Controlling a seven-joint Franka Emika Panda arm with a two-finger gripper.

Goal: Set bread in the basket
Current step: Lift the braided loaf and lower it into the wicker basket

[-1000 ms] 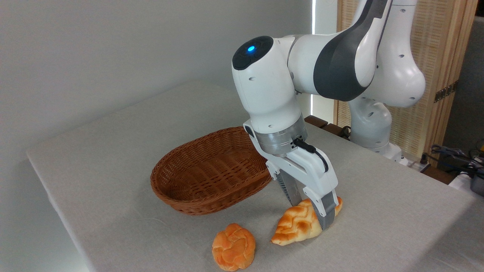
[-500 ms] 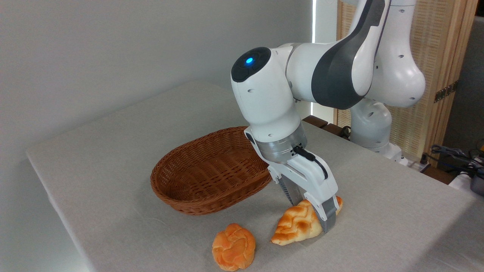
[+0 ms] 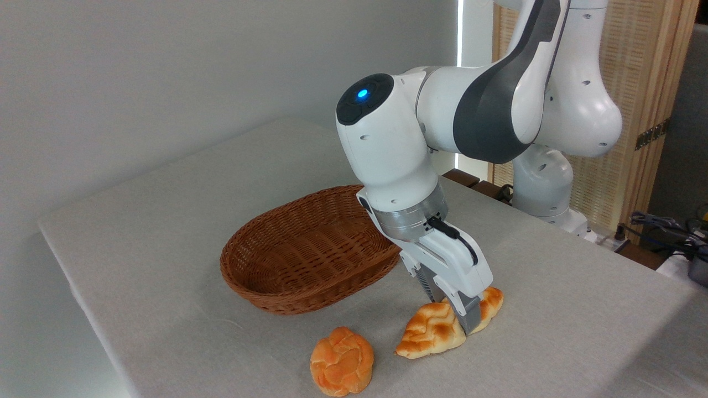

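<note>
Round orange knotted bun (image 3: 342,369) nearest on the grey table (image 3: 166,232), braided bread (image 3: 434,331) just beside it, pale cream with golden-brown ridges, lying on the cloth, gripper (image 3: 456,316) pinching its middle, brown wicker basket (image 3: 260,276) behind, nothing inside

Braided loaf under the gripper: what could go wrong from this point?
1. The gripper straddles the braided loaf near its middle, so the ends could droop or swing on lifting.
2. The loaf looks soft; a hard squeeze may dent it or let it slip out.
3. The wicker basket has low sloping sides, so a release near the rim could let the loaf roll back onto the table.
</note>
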